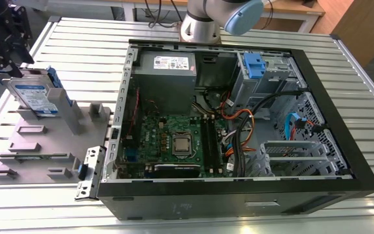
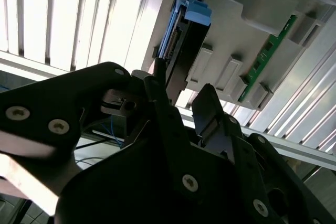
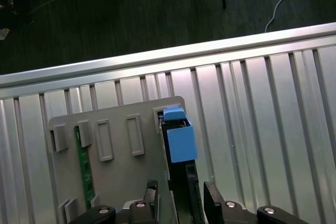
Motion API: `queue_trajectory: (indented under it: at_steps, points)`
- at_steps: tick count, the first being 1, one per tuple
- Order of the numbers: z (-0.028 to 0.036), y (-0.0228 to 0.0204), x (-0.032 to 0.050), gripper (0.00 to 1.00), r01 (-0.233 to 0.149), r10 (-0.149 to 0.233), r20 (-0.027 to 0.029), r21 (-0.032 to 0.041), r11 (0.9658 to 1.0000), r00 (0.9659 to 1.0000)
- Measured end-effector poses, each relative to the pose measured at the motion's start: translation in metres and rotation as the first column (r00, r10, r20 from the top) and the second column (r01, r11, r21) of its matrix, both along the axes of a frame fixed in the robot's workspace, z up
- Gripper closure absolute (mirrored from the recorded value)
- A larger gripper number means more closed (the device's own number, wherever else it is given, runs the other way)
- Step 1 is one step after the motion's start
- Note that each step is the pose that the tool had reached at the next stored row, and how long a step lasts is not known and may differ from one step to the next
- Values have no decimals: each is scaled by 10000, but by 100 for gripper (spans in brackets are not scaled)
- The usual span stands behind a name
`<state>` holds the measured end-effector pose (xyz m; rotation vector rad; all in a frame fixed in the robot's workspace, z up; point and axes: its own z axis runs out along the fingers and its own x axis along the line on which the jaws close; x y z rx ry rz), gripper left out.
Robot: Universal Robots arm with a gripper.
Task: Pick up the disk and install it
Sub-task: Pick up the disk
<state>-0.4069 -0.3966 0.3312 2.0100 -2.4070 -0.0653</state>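
Disk [image 1: 36, 95]: standing on edge in the grey holder rack [image 1: 44, 146] on the counter [image 1: 76, 34], at nine o'clock of the open computer case [image 1: 362, 161] in the exterior view; end effector [image 3: 181, 186] spread apart, flanking its upper edge without gripping; pick-up not yet made, installation outstanding.

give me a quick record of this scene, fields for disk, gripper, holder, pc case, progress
disk: the disk stands upright in a slot of the holder
gripper: the gripper is open, straddling the disk's upper end
holder: grey holder plate on the slatted table, at the exterior view's left of the case
pc case: computer case lies open, motherboard exposed, blue clip in the drive bay
progress: disk not lifted, not installed
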Motion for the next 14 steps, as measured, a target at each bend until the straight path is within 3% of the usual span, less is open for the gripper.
queue_trajectory:
  at_steps: [14]
  points:
    - [-255,0,-3,53,-7,7,16,0,10000,10000]
